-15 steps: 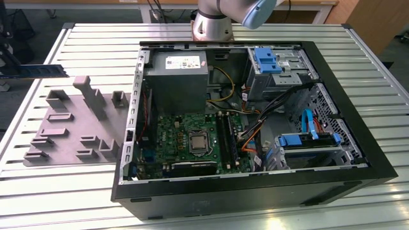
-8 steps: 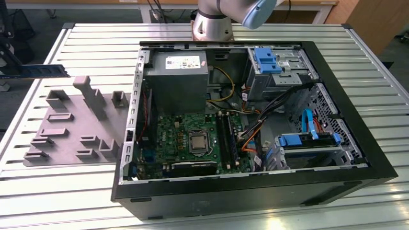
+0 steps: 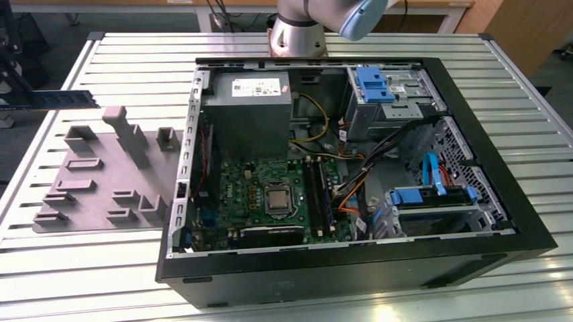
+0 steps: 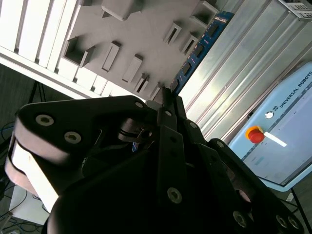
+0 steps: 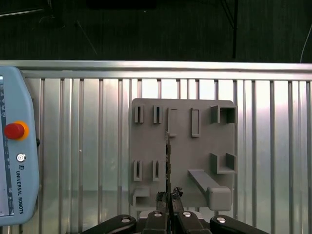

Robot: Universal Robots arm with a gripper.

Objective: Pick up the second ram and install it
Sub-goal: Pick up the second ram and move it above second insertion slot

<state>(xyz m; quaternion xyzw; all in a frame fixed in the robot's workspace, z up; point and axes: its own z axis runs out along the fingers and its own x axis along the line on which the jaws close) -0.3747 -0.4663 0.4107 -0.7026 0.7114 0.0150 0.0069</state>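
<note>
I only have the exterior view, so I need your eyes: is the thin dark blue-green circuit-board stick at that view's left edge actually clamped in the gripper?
Observer: Yes. In the second wrist view the black gripper is shut on one end of that stick, the second ram.
Operator: Which way is its free end aimed?
Observer: In the first wrist view it shows edge-on, aimed at the grey slotted fixture plate.
Operator: Anything beside that plate I should know about?
Observer: A pale blue teach pendant with a red button lies on the ribbed metal table, apart from the plate.
</note>
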